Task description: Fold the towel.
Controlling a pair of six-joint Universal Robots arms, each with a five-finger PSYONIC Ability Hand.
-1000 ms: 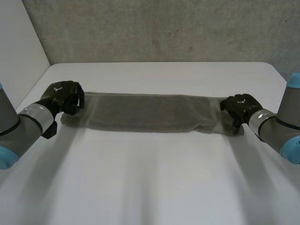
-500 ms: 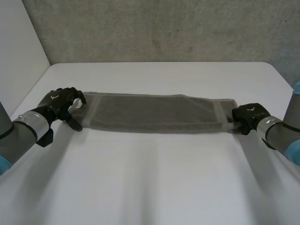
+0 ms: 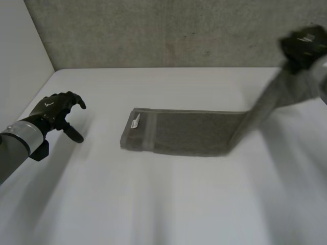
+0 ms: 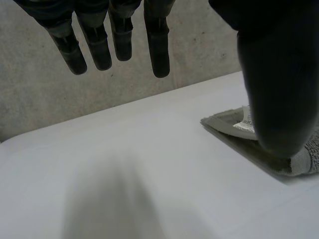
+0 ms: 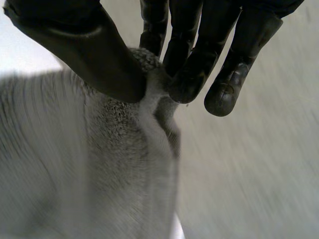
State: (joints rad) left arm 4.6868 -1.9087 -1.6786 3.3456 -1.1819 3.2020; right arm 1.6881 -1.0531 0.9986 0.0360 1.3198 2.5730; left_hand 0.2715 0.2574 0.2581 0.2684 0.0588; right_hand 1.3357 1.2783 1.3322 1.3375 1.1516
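Right hand point(image 3: 302, 45) pinches lifted end of grey terry towel point(image 3: 184, 133); rest flat on white worktop point(image 3: 168, 204). Left hand point(image 3: 53, 109) wide, empty, well off towel's other end.

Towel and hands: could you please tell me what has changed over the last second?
The right hand, pinching one end of the towel, has lifted it high, dragging the towel toward the robot's right. The left hand has let go and is open, apart from it. The rest still lies flat on the table.
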